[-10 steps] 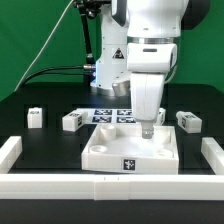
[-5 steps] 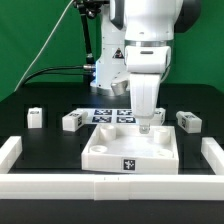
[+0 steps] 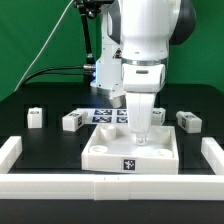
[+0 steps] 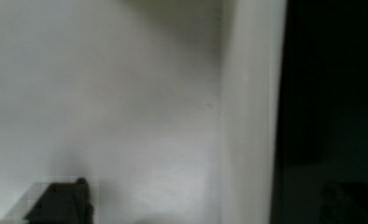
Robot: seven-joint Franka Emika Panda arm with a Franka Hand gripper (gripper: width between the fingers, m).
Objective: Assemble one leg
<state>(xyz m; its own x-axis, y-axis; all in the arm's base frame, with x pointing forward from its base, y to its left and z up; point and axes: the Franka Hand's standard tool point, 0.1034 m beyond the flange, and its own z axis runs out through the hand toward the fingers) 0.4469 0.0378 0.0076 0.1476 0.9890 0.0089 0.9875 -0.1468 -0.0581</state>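
Note:
The large white square piece with round corner sockets lies at the front middle of the black table. My gripper points down at its far rim, at or just above it. In the wrist view the piece's white surface and a raised rim fill the picture. One dark fingertip shows over the white, and the other is faint against the dark. The jaws stand wide apart with the piece's far rim between them. Four small white legs with tags lie apart on the table.
The marker board lies behind the square piece, partly hidden by the arm. Long white rails border the table at the exterior view's left, right and front. Black cables hang at the back left.
The arm has moved toward the exterior view's left and a little lower, bringing the gripper down to the square piece's far rim. The legs have not moved.

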